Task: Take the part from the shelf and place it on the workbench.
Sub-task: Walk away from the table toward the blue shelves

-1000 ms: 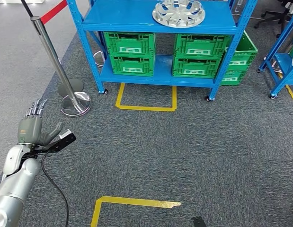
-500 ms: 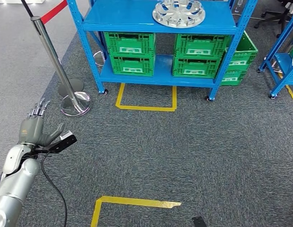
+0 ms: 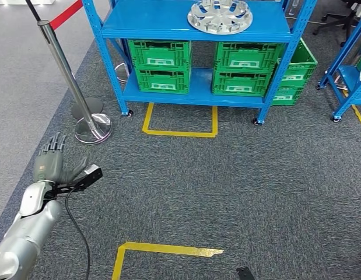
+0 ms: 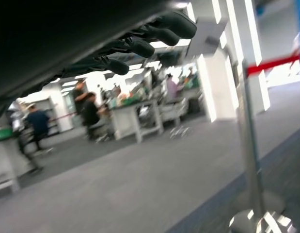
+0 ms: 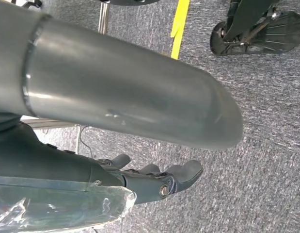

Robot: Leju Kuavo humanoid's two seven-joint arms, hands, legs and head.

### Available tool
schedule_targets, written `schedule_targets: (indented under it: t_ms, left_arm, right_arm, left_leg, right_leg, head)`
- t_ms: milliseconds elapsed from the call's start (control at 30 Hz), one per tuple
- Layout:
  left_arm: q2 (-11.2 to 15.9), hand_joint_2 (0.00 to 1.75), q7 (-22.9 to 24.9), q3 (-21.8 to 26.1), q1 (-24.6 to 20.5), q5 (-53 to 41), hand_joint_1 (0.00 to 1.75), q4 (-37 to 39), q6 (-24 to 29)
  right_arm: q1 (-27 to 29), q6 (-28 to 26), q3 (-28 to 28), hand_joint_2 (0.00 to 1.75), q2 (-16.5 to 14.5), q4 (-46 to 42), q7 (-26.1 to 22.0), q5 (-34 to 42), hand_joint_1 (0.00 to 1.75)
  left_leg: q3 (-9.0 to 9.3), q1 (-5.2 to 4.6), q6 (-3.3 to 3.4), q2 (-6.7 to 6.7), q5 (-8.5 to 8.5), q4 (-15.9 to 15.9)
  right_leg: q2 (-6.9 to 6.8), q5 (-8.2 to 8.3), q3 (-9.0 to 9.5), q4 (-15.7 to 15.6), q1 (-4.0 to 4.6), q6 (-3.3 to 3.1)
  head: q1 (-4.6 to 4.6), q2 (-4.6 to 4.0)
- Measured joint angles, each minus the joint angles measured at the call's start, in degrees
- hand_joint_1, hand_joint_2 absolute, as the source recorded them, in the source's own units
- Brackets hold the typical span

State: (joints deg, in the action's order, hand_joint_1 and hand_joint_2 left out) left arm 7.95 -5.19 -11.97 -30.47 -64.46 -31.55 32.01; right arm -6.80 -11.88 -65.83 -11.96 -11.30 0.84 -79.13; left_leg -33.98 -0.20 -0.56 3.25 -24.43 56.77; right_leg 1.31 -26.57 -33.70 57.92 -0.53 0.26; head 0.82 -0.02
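Head view: left hand (image 3: 49, 165) sits at lower left of the frame, raised over the grey carpet (image 3: 222, 192), fingers spread apart and holding nothing; the silver forearm enters from the bottom-left corner with a black cable (image 3: 79, 233) looping down beside it. The part (image 3: 220, 16), a silver spoked disc, lies flat on the top deck of the blue shelf (image 3: 170, 23) at upper centre of the frame, right of the deck's middle, well apart from the hand. Under that deck four green crates (image 3: 161, 65) stand in two stacks of two on the lower shelf; two more green crates sit behind the shelf's right post. A chrome stanchion (image 3: 68, 79) with a red belt (image 3: 66, 13) stands at upper left, its round base on the carpet edge just above the hand in the frame. Yellow floor tape (image 3: 181, 125) marks a rectangle in front of the shelf, and a second tape outline (image 3: 165, 251) lies at bottom centre. Part of another blue rack (image 3: 346, 76) shows at the right edge. Left wrist view: dark fingers (image 4: 141, 39) extended and separated across the top of the frame, nothing between them; blurred background of benches, people and the stanchion. Right wrist view: right hand (image 5: 155, 179) hangs over carpet, fingers lying loosely extended, nothing held.
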Motion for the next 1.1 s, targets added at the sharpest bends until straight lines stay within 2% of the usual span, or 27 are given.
schedule_targets:
  t_ms: [100,367,500,933,1100]
  left_arm:
    - [-0.82,0.0,2.5,1.24,0.92,2.29,0.0,4.98,-0.21]
    - [-1.53,0.0,3.93,8.87,8.11,7.4,0.0,12.62,0.36]
    - [-1.52,0.0,4.59,10.79,10.13,7.44,0.0,14.1,0.91]
    - [-1.45,0.0,7.37,13.81,11.58,8.26,0.0,16.0,1.29]
    - [-1.55,0.0,5.34,16.24,13.89,9.81,0.0,16.36,1.15]
  right_arm:
    - [-0.04,-0.16,0.0,0.0,0.0,0.01,0.2,-0.47,0.0]
    - [-0.02,-0.23,0.0,0.0,0.0,0.02,0.69,-1.22,0.0]
    - [-0.03,-0.22,0.0,0.0,0.0,0.02,0.9,-1.28,0.0]
    - [-0.01,-0.22,0.0,0.0,0.02,0.01,1.09,-1.39,0.0]
    - [-0.02,-0.24,0.0,0.0,0.02,0.01,1.21,-1.35,0.0]
  left_leg:
    - [0.0,0.0,0.04,0.0,-0.03,0.0]
    - [0.0,0.0,0.1,-0.03,-0.18,0.0]
    - [-0.01,0.0,0.07,-0.02,-0.21,0.0]
    - [0.03,-0.01,0.08,-0.02,-0.22,0.0]
    - [0.03,-0.01,0.09,-0.02,-0.26,0.0]
  right_leg:
    - [0.01,-0.02,0.0,0.0,0.0,0.02]
    - [0.03,-0.19,-0.01,0.0,0.0,0.13]
    - [-0.01,-0.22,0.0,0.0,0.0,0.13]
    - [0.0,-0.21,0.06,0.0,-0.01,0.15]
    - [-0.01,-0.28,0.05,-0.01,-0.01,0.16]
  head:
    - [0.01,0.0]
    - [0.0,0.0]
    - [0.0,0.0]
    - [0.01,0.0]
    - [0.0,0.0]
